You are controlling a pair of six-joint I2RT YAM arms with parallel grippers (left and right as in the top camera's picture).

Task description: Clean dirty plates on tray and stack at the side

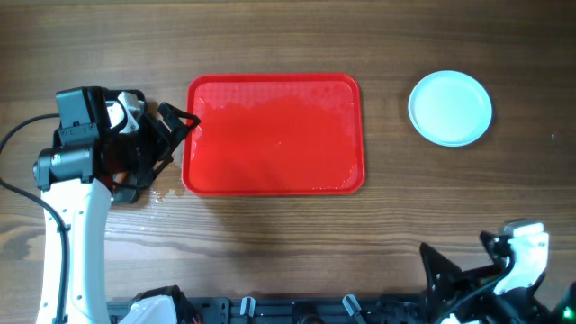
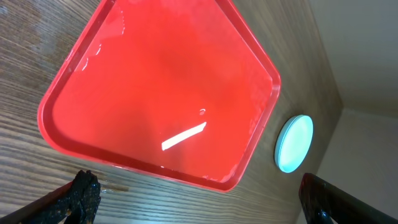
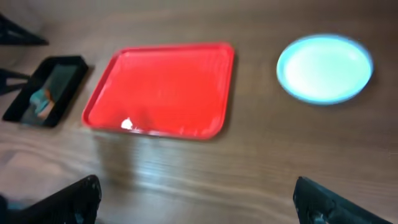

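Observation:
The red tray [image 1: 274, 135] lies in the middle of the table with nothing on it; it also fills the left wrist view [image 2: 161, 93] and shows in the right wrist view [image 3: 161, 87]. A round pale mint-white plate [image 1: 450, 108] sits on the wood to the right of the tray, with no smear showing on top [image 3: 324, 67] [image 2: 294, 143]. I cannot tell how many plates lie there. My left gripper [image 1: 173, 148] hangs open just off the tray's left edge, holding nothing [image 2: 205, 205]. Near the front right edge, my right gripper [image 1: 461, 256] stands open and empty over bare wood [image 3: 199, 202].
A small black glossy tray [image 3: 46, 90] with an orange and teal item in it lies left of the red tray, under the left arm. A wet streak marks the wood by the tray's near left corner [image 2: 106, 185].

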